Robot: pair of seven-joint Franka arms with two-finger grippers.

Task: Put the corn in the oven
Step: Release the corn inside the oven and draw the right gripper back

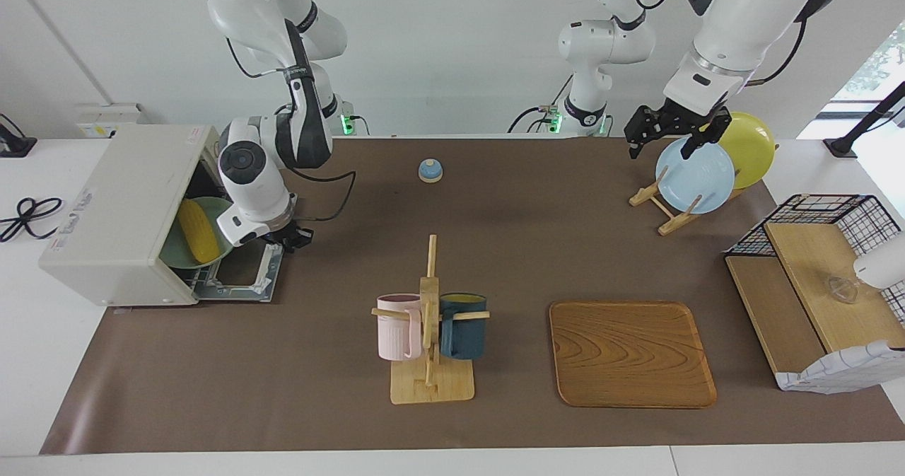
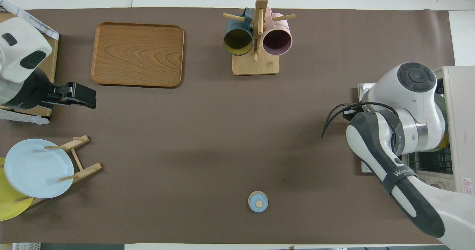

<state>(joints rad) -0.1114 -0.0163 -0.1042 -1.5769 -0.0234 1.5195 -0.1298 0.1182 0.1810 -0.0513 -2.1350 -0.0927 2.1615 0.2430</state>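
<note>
Lying on a green plate [image 1: 212, 250] inside the oven [image 1: 117, 214] is the corn [image 1: 193, 230]. Only the facing view shows it well. From overhead the right arm covers the oven's mouth, and just a small bit of yellow peeks out beside the arm. The oven sits at the right arm's end of the table with its door [image 1: 244, 271] dropped down flat, and the plate rests on the wire rack inside.

The right gripper [image 1: 288, 236] is over the open door, just outside the oven. It is pinched closed and holds nothing. The overhead view hides it under the arm.

A small blue bell [image 1: 430, 170] sits near the robots at the middle of the table. Farther from the robots is a mug rack [image 1: 430, 320] with a pink mug [image 1: 397, 326] and a dark blue mug [image 1: 463, 326] hanging on its pegs. The overhead view looks right into the mugs, and nothing can be seen in them.

A wooden tray [image 1: 631, 353] lies flat next, toward the left arm's end.

The left gripper [image 1: 672, 133] waits in the air between the tray and a plate stand [image 1: 664, 207], fingers spread wide, gripping nothing. The stand holds a light blue plate [image 1: 695, 175] and a yellow plate [image 1: 749, 147] on edge.

At the left arm's end is a wire basket [image 1: 824, 211] with wooden boards in it.
</note>
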